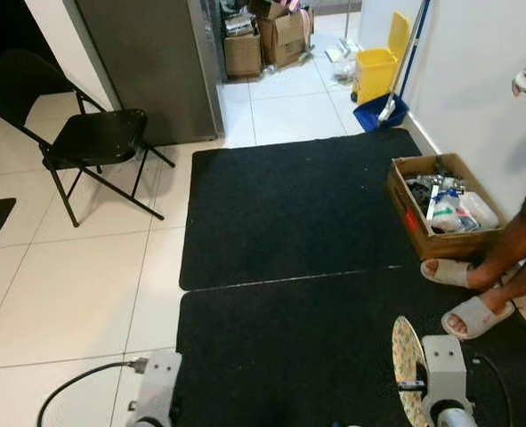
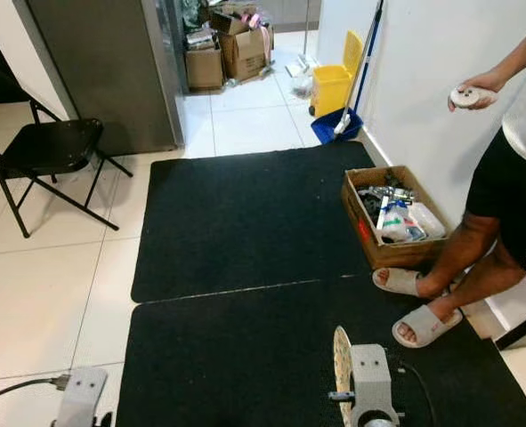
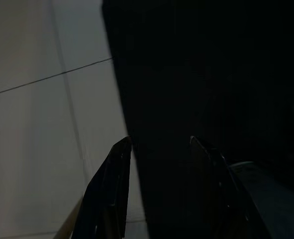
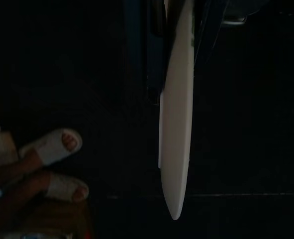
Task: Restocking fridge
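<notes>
A plate (image 4: 177,124) is pinched edge-on in the right gripper (image 4: 179,30) above the black mat (image 1: 289,205), the left gripper (image 3: 159,149) hung spread and idle, and is best kept clamped and upright while carried to the fridge (image 1: 147,62).

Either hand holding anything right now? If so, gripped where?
The right hand is shut on a flat round plate, pinched at its rim and held edge-on, hanging down over the black mat. The left hand is open, holding nothing.
</notes>
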### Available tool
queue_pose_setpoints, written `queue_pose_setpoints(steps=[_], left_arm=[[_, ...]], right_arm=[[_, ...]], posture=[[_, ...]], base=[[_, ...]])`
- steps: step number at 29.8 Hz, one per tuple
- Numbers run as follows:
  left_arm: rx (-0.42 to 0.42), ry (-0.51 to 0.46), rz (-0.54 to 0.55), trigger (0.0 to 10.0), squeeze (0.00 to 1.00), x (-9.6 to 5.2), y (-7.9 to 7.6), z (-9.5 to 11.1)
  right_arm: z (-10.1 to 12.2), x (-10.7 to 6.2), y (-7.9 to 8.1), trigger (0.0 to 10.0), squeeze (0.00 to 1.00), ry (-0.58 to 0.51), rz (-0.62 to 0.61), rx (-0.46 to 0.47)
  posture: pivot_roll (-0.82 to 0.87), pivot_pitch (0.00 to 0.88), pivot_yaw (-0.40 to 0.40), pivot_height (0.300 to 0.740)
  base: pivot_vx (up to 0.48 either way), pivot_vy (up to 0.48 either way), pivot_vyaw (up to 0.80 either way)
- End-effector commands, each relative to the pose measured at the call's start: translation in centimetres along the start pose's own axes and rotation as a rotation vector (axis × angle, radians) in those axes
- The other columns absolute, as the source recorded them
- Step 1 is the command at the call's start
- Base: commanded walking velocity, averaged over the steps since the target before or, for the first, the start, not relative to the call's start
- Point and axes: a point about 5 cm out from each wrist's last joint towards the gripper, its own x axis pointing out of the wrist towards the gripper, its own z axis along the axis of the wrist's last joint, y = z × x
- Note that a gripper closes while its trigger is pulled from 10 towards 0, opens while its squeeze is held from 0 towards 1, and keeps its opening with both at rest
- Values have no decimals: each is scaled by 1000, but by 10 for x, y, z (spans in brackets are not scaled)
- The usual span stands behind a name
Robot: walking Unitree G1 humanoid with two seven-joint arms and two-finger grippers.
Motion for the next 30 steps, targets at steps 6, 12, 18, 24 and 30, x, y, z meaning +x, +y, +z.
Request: queue_pose_setpoints(steps=[6,12,18,24,30], left_arm=[[-84,63,67,10000,0,-1,7,-19],[-67,31,58,10000,0,0,7,-16],[-36,-11,31,10000,0,2,1,-8],[35,-73,-30,10000,0,2,-7,0],[43,-87,-29,10000,0,3,-9,0]], right_arm=[[-19,-10,4,10000,0,54,45,11],[-15,-7,7,10000,0,28,46,30],[-13,-6,9,10000,0,23,51,31],[-13,-6,10,10000,0,26,60,18],[-14,-6,10,10000,0,22,67,17]], posture=[[-31,139,22,737],[-28,140,26,737],[-28,140,26,737],[-30,140,27,737],[-31,142,23,737]], base=[[0,0,0],[0,0,0],[0,0,0],[275,0,0],[480,0,0]])
